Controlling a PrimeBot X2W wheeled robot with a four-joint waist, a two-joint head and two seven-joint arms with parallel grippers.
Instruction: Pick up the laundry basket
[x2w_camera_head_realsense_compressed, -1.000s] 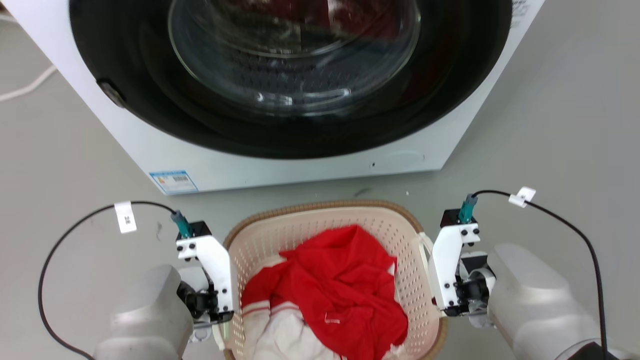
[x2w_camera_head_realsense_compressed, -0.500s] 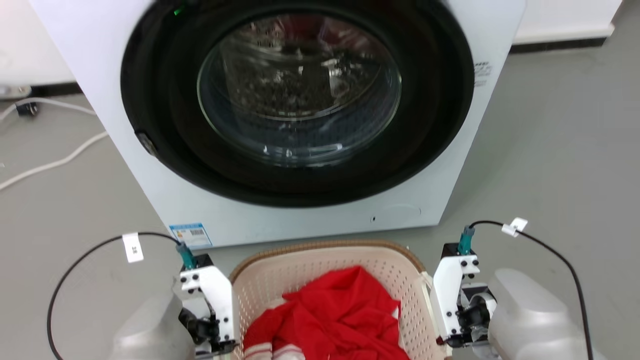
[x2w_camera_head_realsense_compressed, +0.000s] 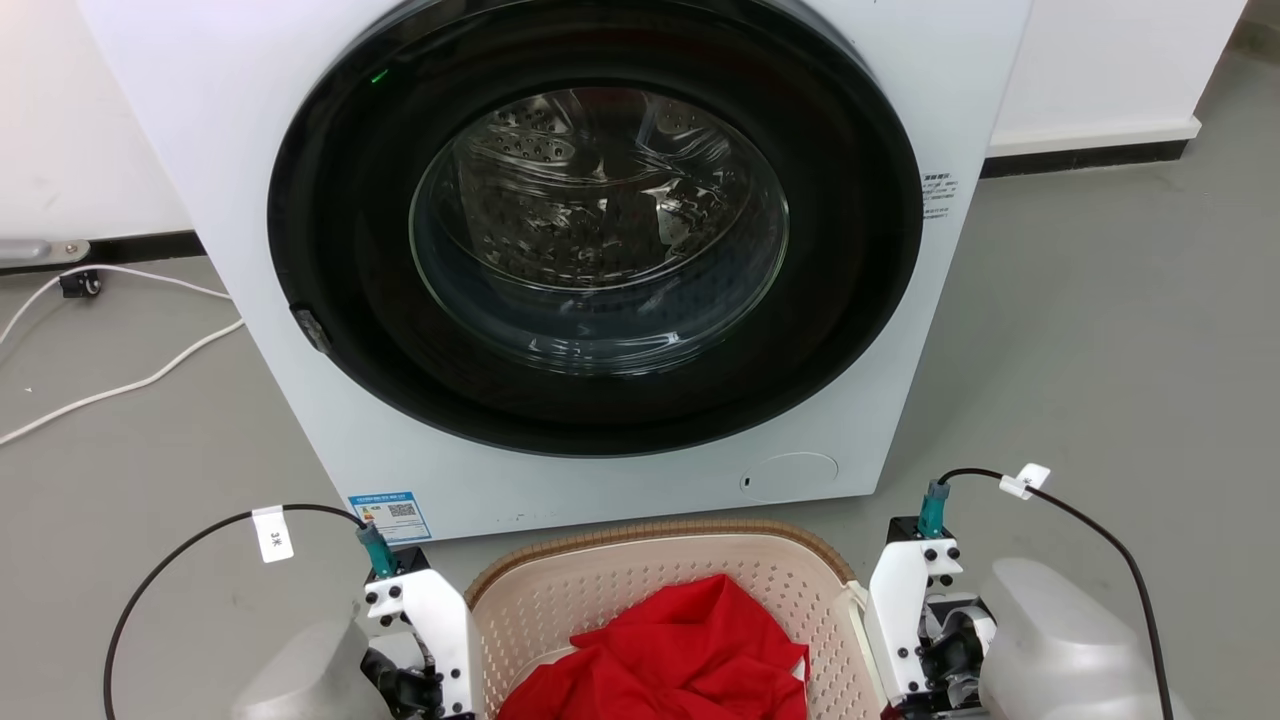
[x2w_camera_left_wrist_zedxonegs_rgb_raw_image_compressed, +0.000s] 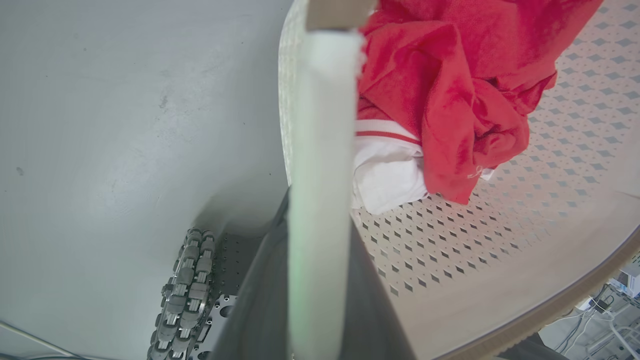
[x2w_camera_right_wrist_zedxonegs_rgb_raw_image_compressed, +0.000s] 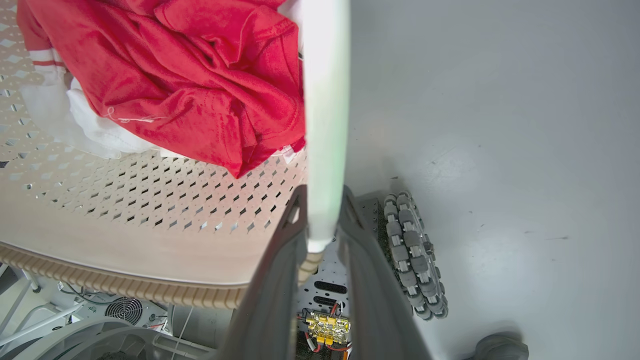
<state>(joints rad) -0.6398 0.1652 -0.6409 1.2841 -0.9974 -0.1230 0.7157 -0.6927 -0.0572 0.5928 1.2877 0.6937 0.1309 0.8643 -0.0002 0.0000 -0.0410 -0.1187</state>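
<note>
The laundry basket (x2w_camera_head_realsense_compressed: 650, 535), cream with a brown woven rim, sits at the bottom of the head view between my two wrists. It holds a red garment (x2w_camera_head_realsense_compressed: 690, 650) lying over a white one (x2w_camera_left_wrist_zedxonegs_rgb_raw_image_compressed: 385, 175). My left gripper (x2w_camera_left_wrist_zedxonegs_rgb_raw_image_compressed: 317, 235) is shut on the basket's white left handle (x2w_camera_left_wrist_zedxonegs_rgb_raw_image_compressed: 320, 125). My right gripper (x2w_camera_right_wrist_zedxonegs_rgb_raw_image_compressed: 320, 205) is shut on the white right handle (x2w_camera_right_wrist_zedxonegs_rgb_raw_image_compressed: 325, 100). In the right wrist view the near rim (x2w_camera_right_wrist_zedxonegs_rgb_raw_image_compressed: 125, 285) hangs over my base.
A white front-loading washer (x2w_camera_head_realsense_compressed: 600, 480) with its round glass door shut stands just beyond the basket. White cables (x2w_camera_head_realsense_compressed: 120, 385) lie on the grey floor at the left. My base wheels (x2w_camera_left_wrist_zedxonegs_rgb_raw_image_compressed: 185, 295) (x2w_camera_right_wrist_zedxonegs_rgb_raw_image_compressed: 412, 260) are below the basket's sides.
The head camera has tilted up, so the washer shows more fully and the basket and wrists sit lower in the picture. Both grippers stay at the basket's sides.
</note>
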